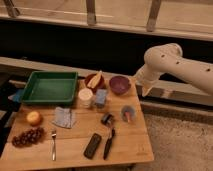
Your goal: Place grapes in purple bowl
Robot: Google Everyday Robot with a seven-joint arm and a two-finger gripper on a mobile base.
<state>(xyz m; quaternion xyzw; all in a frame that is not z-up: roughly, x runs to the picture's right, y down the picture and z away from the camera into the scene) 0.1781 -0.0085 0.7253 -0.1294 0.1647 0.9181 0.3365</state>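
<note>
While claw (pixel 145 90) hangs beside purple bowl (pixel 120 84), grapes (pixel 27 136) lie left-right.

We see a pale wooden desk (pixel 131 145) standing on a speckled grey floor (pixel 182 142) that shows at the right, all in dim, warm light. Behind the desk runs a low light-coloured ledge (pixel 35 66), above it a broad dark band of wall (pixel 65 45), and over that a pale sill (pixel 120 26) from which three upright metal posts (pixel 90 11) rise against a brighter tan surface. We find the jaws hanging just past the desk's far right corner, in front of the ledge.
</note>
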